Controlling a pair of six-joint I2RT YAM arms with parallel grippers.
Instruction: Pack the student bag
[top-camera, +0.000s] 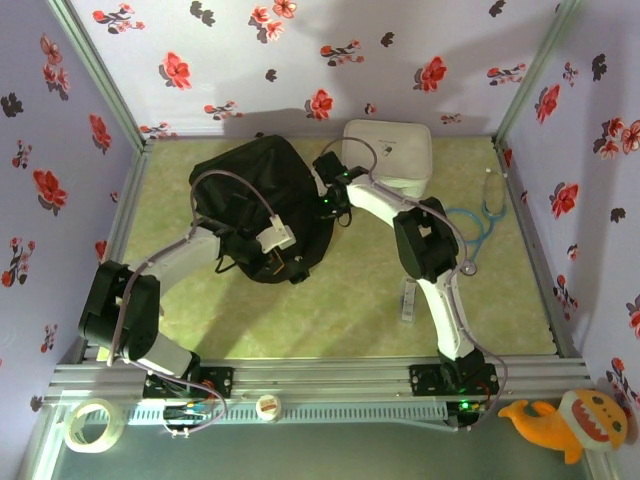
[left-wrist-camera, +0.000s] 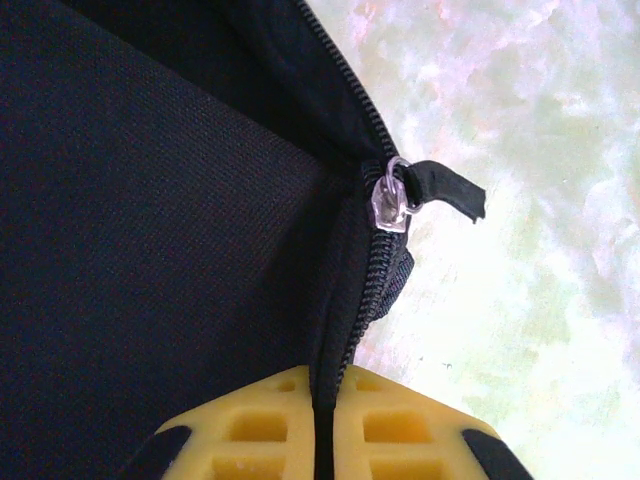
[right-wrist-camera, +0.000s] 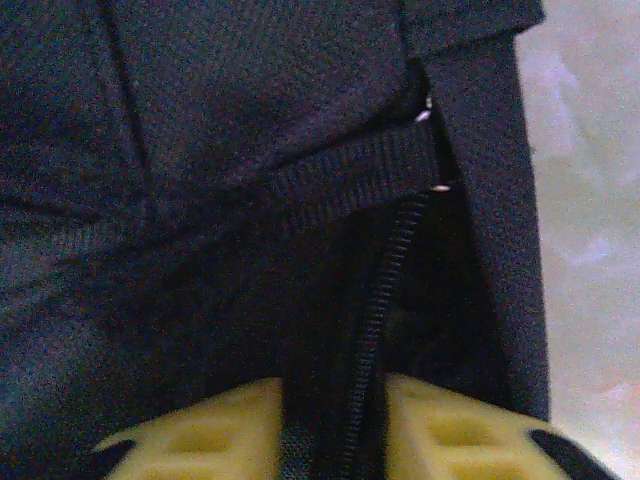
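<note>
While both arms reach onto it, the student bag (top-camera: 245, 185) lies slumped on the green table (top-camera: 350, 300), left of centre toward the back, near a white zip case (top-camera: 390, 155).

Left gripper (left-wrist-camera: 322, 432): yellow fingers (left-wrist-camera: 250, 432) clenched on the bag's zipper seam, below a clear zipper pull (left-wrist-camera: 389, 197).

Right gripper (right-wrist-camera: 335, 432): fingers closing on bag fabric along a zipper track, under a webbing strap (right-wrist-camera: 350, 180).

Stethoscope (top-camera: 482, 222): at right, well apart from the bag.

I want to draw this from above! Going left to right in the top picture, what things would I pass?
Tape roll → student bag → white zip case → stethoscope → orange plush fish.
</note>
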